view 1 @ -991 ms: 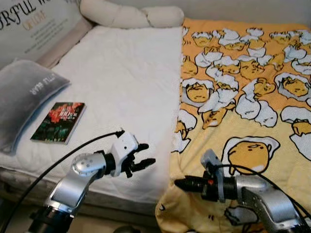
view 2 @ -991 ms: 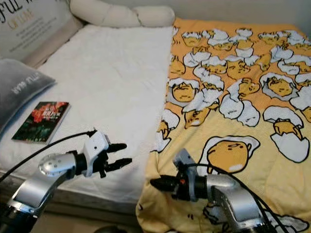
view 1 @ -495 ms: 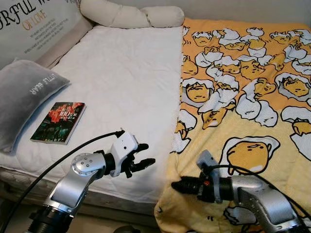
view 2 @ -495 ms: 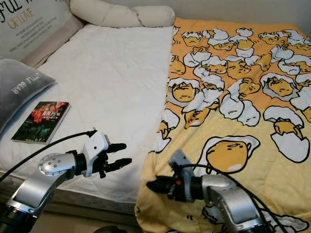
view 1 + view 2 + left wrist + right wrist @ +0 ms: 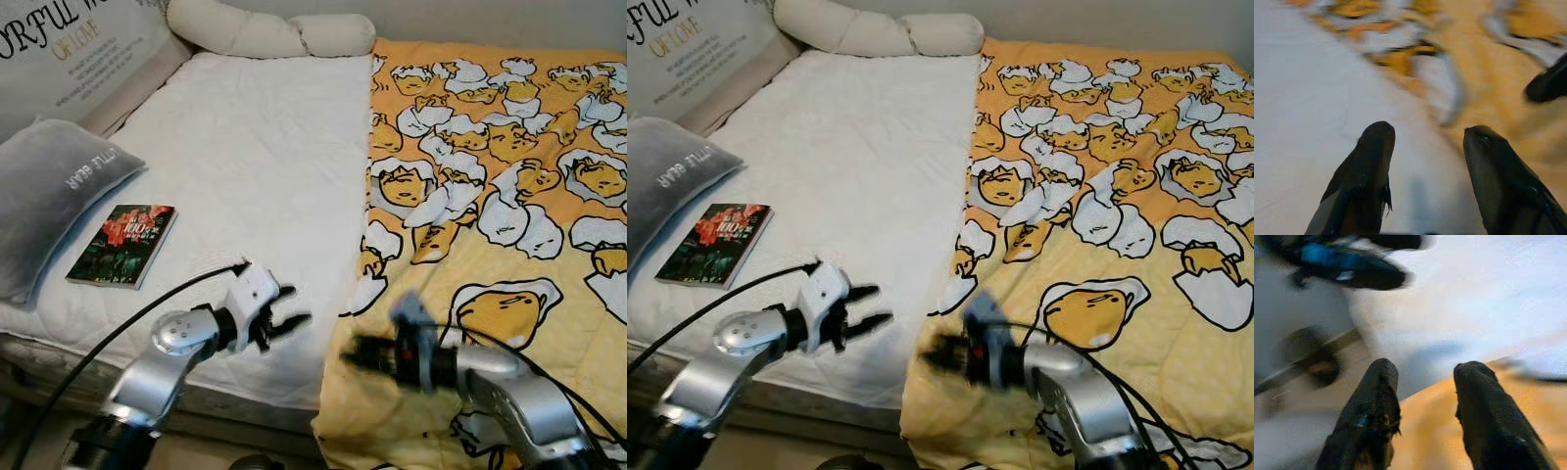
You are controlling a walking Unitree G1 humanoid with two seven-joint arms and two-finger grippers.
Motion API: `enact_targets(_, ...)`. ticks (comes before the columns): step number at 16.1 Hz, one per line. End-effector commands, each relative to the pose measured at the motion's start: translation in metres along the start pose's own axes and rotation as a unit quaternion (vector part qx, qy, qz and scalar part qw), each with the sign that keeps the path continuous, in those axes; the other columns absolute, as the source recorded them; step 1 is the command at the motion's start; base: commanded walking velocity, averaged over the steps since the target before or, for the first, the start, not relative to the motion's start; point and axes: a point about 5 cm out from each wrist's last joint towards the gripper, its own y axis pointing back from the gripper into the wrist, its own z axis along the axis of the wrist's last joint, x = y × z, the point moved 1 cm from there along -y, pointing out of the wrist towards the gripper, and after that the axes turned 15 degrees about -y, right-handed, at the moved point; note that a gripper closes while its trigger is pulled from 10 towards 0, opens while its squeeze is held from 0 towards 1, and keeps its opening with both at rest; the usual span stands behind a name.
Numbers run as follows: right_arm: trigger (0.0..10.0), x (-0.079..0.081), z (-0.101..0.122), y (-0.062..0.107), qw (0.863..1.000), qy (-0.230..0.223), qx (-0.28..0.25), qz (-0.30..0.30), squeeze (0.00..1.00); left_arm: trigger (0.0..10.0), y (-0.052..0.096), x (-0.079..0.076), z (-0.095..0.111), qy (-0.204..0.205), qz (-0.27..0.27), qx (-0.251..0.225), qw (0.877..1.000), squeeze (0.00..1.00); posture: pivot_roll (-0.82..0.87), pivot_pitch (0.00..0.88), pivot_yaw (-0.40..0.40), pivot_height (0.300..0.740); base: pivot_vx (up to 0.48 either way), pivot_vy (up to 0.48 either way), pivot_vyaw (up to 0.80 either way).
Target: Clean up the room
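— Where's the blanket (image 5: 490, 255)?
— Just right of the left gripper (image 5: 291, 306), fingers spread over the white mattress (image 5: 245, 166). The right gripper (image 5: 355, 354), fingers parted, hovers at its edge.
— The book (image 5: 122, 245)?
— Far left.

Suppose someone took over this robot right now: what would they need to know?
Left gripper: open, empty, above the white mattress near the bed's front edge.
Right gripper: open, empty, blurred, at the near corner of the yellow blanket.
The blanket covers the bed's right half. A book lies beside a grey pillow.
Done: nothing visibly tidied.
Left: likely spreading the blanket and putting the book away.
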Motion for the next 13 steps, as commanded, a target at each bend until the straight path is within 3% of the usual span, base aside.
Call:
enact_targets(1, 10.0, -0.014, 0.013, 0.005, 0.994, 0.022, -0.057, -0.088, 1.0, 10.0, 0.005, 0.017, -0.004, 0.012, 0.092, 0.007, 0.996, 0.0, 0.01, 0.0, 0.055, 0.74, 0.0, 0.0, 0.0)
enact_targets(3, 10.0, -0.02, 0.017, 0.008, 0.984, 0.001, -0.11, -0.141, 1.0, 10.0, 0.009, 0.02, -0.007, 0.03, 0.139, 0.007, 0.99, 0.0, 0.01, 0.0, 0.053, 0.74, 0.0, 0.0, 0.0)
enact_targets(4, 10.0, -0.026, 0.015, 0.012, 0.971, -0.01, -0.144, -0.189, 1.0, 10.0, 0.012, 0.02, -0.008, 0.039, 0.16, 0.009, 0.986, 0.0, 0.01, 0.0, 0.054, 0.74, 0.0, 0.0, 0.0)
enact_targets(5, 10.0, -0.032, 0.012, 0.018, 0.952, -0.049, -0.185, -0.239, 1.0, 10.0, 0.015, 0.019, -0.011, 0.049, 0.18, 0.013, 0.982, 0.0, 0.01, 0.0, 0.056, 0.74, 0.0, 0.0, 0.0)
enact_targets(6, 10.0, -0.033, 0.01, 0.022, 0.942, -0.073, -0.213, -0.25, 1.0, 10.0, 0.019, 0.019, -0.014, 0.053, 0.193, 0.018, 0.98, 0.0, 0.0, 0.0, 0.057, 0.74, 0.0, 0.0, 0.0)
enact_targets(7, 10.0, -0.029, 0.005, 0.023, 0.935, -0.075, -0.225, -0.263, 0.77, 10.0, 0.024, 0.018, -0.018, 0.057, 0.207, 0.023, 0.976, 0.0, 0.0, 0.0, 0.058, 0.74, 0.0, 0.382, 0.0)
enact_targets(8, 10.0, -0.027, -0.001, 0.019, 0.935, -0.07, -0.215, -0.272, 0.0, 10.0, 0.029, 0.016, -0.023, 0.06, 0.217, 0.029, 0.974, 0.0, 0.01, 0.0, 0.054, 0.74, 0.0, 0.442, -0.77)
enact_targets(13, 10.0, -0.028, -0.01, 0.015, 0.926, -0.077, -0.214, -0.3, 0.0, 10.0, 0.038, 0.014, -0.026, 0.057, 0.228, 0.038, 0.971, 0.0, 0.03, 0.0, 0.033, 0.74, 0.0, 0.444, -0.75)
